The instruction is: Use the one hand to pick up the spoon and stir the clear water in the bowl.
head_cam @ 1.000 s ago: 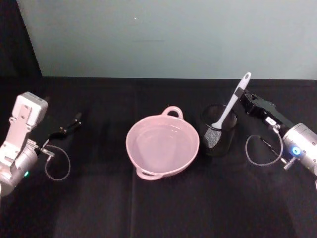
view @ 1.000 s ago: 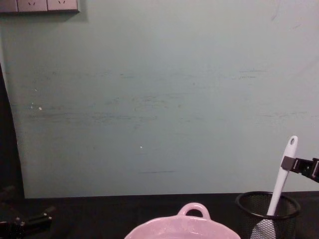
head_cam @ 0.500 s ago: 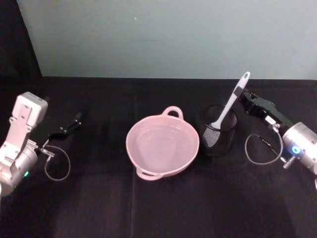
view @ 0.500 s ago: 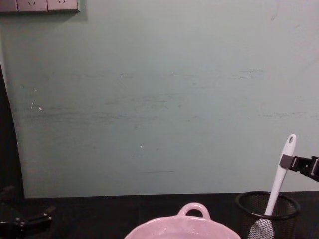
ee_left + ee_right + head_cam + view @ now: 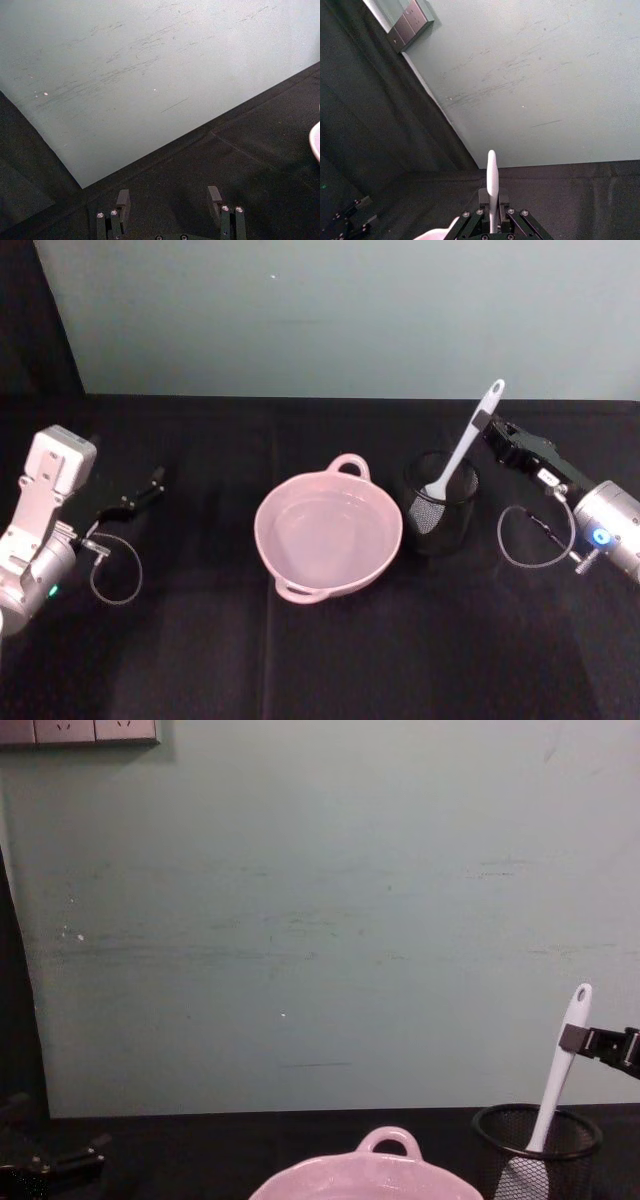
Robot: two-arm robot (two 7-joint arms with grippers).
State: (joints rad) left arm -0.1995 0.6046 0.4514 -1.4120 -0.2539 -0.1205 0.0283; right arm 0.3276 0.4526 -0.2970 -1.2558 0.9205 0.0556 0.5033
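The white spoon (image 5: 462, 446) leans upright in the black mesh cup (image 5: 441, 502), its head low inside the cup. My right gripper (image 5: 482, 424) is shut on the spoon's upper handle (image 5: 562, 1058). In the right wrist view the handle (image 5: 491, 186) rises between the closed jaws. The pink bowl (image 5: 328, 534) holding clear water sits at table centre, left of the cup; its rim and loop handle (image 5: 388, 1140) show in the chest view. My left gripper (image 5: 152, 484) rests open at the far left over the black cloth (image 5: 260, 165).
A pale green wall (image 5: 340, 310) backs the black-covered table (image 5: 200, 640). The mesh cup (image 5: 537, 1145) stands close beside the bowl's right rim. Loose cable loops hang by each wrist (image 5: 115, 575). A wall socket strip (image 5: 80, 730) sits high on the left.
The right gripper has lifted the spoon slightly; its handle tip now stands a bit higher and its head has risen inside the mesh cup. The left arm has not moved.
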